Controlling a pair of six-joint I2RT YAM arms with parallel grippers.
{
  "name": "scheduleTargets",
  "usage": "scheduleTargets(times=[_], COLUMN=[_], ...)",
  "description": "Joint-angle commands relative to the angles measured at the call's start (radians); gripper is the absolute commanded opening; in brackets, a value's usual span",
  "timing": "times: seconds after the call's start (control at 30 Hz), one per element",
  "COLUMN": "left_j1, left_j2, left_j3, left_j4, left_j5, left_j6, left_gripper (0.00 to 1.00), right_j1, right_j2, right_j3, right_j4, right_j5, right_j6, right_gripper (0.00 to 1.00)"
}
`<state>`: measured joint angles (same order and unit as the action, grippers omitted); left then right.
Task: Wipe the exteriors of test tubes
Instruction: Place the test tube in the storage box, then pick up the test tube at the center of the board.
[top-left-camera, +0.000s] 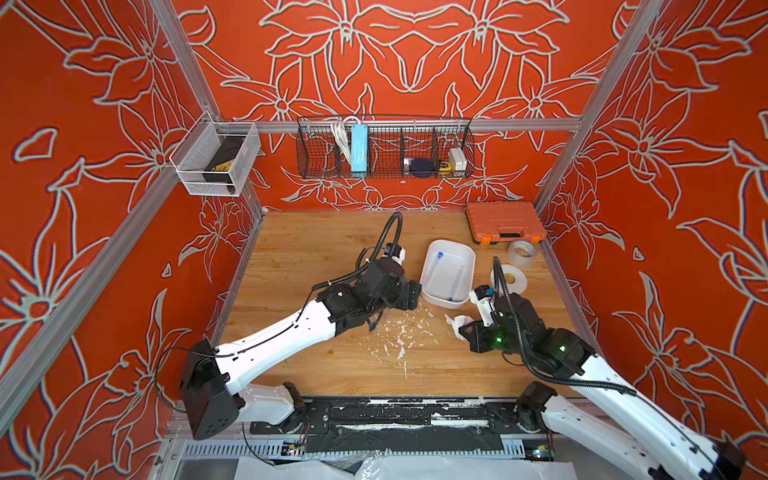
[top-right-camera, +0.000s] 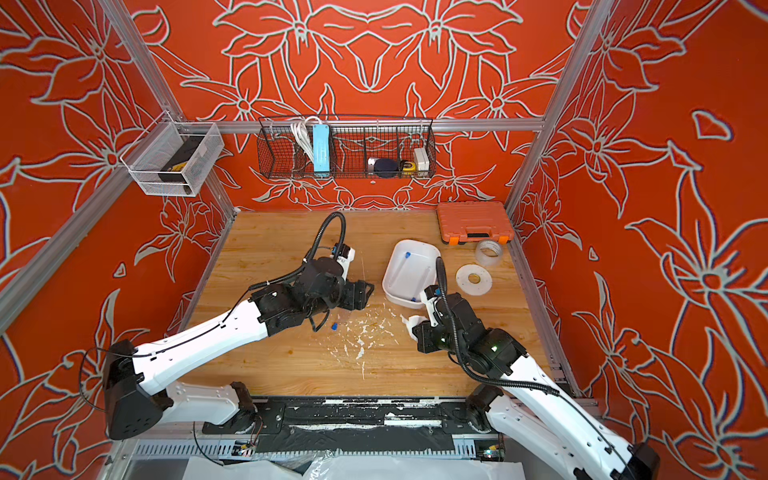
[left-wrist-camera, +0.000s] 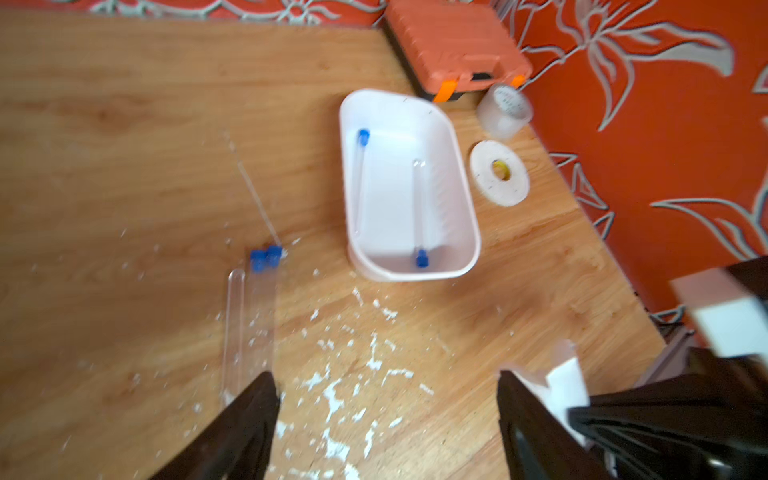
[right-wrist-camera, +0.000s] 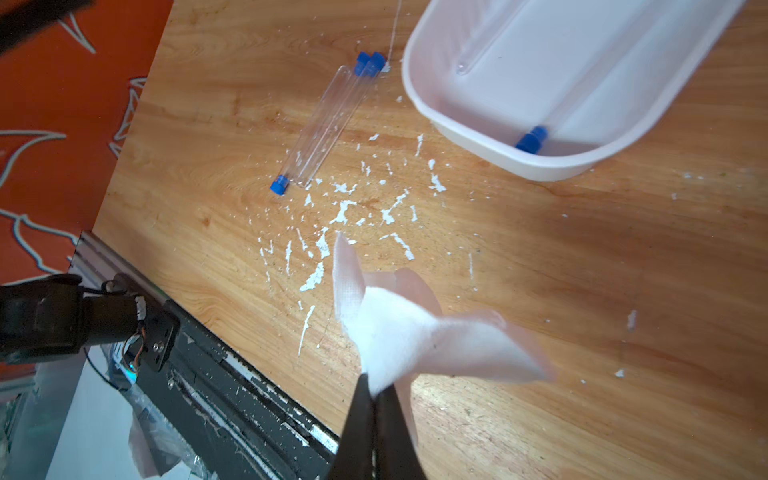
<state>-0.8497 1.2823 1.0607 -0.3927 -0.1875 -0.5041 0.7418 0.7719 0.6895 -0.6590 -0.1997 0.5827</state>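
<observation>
Over the table (right-wrist-camera: 582, 257), seemingly fetching: left gripper (left-wrist-camera: 386, 376) wide, empty; tissue (right-wrist-camera: 399, 332) pinched in right gripper (right-wrist-camera: 374, 384); next, probably closing on a loose test tube (right-wrist-camera: 328, 120).

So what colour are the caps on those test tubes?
Blue. The caps show best in the right wrist view, on the test tubes lying on the table.

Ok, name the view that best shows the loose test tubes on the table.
Right wrist view: all three test tubes lie sharp and unblocked. The left wrist view shows them blurred, partly behind a gripper finger. In a top view only one blue cap shows beside the left arm.
</observation>
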Motion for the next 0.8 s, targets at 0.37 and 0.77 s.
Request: scheduleTargets(times=[0.37,0.77], left_j1=[0.121,0.164], left_j2=[-0.01,0.151], left_j3=[-0.252,-0.233], left_j4=[-0.044,0.044], left_j5=[-0.047,0.032], left_j6=[-0.03,-0.047], left_gripper=[0.65,0.52], right_j1=[0.138,0.083], right_j2=[0.329,0.504], right_j3=[0.117,0.217], right_j4=[0.091,0.014], right_j5=[0.127,0.095], right_j6=[-0.067,-0.151], right_gripper=[0.0,0.0])
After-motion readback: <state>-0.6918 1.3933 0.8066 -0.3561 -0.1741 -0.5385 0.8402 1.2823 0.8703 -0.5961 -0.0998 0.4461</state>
